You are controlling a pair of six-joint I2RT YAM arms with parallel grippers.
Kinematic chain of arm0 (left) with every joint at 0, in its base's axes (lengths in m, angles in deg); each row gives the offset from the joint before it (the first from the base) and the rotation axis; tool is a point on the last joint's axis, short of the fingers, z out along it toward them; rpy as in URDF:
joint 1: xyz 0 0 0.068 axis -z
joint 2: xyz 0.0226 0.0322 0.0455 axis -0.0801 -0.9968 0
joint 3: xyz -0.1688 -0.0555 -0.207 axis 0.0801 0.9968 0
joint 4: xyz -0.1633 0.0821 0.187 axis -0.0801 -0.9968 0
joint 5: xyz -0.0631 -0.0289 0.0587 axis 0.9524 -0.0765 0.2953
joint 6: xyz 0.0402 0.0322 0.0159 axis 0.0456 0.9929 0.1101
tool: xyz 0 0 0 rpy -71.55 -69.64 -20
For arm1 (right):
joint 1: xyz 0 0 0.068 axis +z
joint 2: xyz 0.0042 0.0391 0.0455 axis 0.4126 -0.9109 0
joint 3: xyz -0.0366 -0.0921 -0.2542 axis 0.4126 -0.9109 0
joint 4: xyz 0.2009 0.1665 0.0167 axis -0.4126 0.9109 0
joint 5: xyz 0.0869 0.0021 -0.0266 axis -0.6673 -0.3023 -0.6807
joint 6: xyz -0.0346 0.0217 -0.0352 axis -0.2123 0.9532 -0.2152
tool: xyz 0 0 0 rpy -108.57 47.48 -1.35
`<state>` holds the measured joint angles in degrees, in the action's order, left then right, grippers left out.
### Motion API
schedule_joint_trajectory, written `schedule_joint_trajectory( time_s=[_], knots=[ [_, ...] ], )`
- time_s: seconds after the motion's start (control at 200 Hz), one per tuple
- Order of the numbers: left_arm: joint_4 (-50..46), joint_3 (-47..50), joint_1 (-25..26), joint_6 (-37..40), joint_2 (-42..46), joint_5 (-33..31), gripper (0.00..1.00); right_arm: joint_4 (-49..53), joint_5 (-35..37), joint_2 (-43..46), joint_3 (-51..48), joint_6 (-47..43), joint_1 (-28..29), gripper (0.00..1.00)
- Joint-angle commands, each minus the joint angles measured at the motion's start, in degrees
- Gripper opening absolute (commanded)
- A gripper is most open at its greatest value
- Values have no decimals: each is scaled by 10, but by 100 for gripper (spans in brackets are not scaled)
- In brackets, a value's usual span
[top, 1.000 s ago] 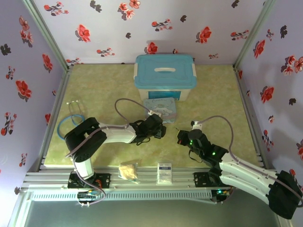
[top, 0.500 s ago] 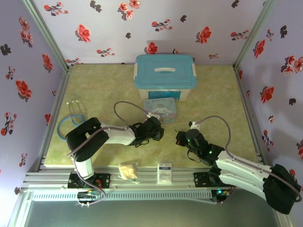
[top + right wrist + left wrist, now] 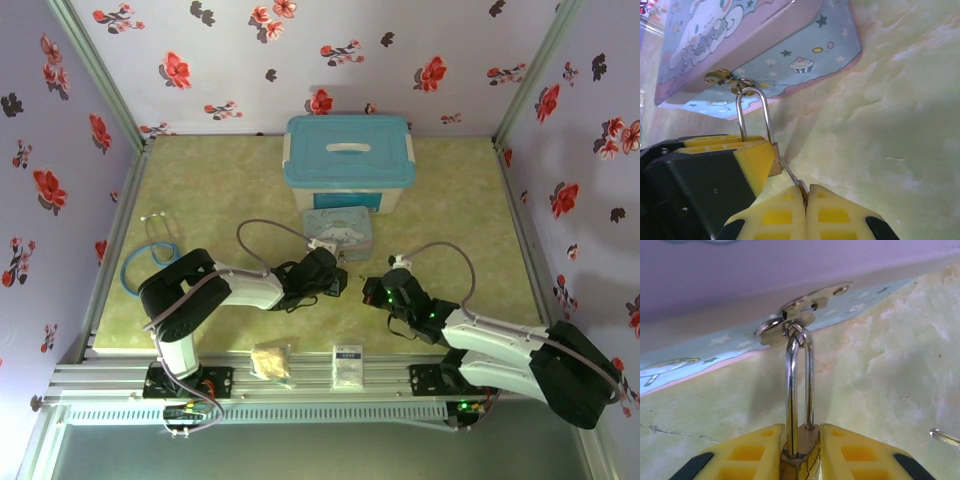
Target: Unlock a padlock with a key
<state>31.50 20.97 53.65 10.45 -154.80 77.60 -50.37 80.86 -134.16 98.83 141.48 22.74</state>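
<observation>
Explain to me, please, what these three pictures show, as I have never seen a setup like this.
These are two robot arms bolted at the near edge of a table, each ending in a two-finger gripper. One picture looks down from a fixed camera above and behind them. The other two come from small cameras on the wrists, so the yellow pads at the bottom are that arm's own fingers. On the table stand a blue-lidded storage box and, nearer, a blue cartoon tin whose hasp is closed by a small brass padlock. The left gripper is clamped on the padlock's body. The right gripper is shut on a thin key, whose tip is still a little short of the lock's body; it is not in the keyhole.
</observation>
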Motion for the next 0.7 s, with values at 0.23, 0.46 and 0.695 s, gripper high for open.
schedule_joint_trajectory(
  time_s=[0.23, 0.46, 0.695],
  knots=[
    [112, 56, -14, -86, 6, 15, 12, -88, -19, -47, -18, 57, -3, 0],
    [232, 111, -22, -189, 13, 13, 2, -123, -30, -57, -41, 148, -1, 0],
    [356, 150, -22, -288, -19, 13, 0, -144, 46, -38, -63, 219, 54, 0]
  ],
)
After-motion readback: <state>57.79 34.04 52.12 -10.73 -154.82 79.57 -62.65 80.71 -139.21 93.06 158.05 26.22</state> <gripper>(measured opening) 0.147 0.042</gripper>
